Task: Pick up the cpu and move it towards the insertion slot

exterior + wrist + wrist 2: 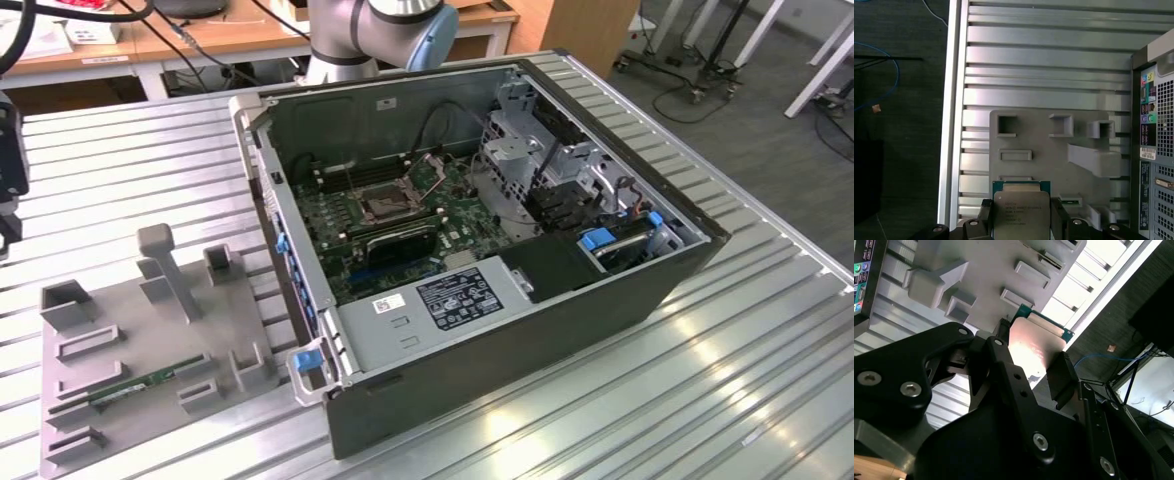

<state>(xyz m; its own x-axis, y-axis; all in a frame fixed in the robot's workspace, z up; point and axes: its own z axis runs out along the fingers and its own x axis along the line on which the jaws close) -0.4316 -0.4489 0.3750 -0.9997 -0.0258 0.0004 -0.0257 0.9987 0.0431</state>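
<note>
Ribbed aluminium table (747, 330): open computer case (561, 320) at centre, grey fixture tray (134, 330) at the exterior view's left. In both wrist views the gripper (1021, 221) has its jaws clamped on opposite edges of the cpu (1021, 205), above the tray. The insertion slot (387, 205) lies inside the case, well apart. Risk: thin edge grip may slip; case wall may snag the chip.

Silvery cpu (1033, 342) tight between the black tool's (1030, 364) two fingers (1061, 376), grey fixture plate (989, 265) just beyond
</note>
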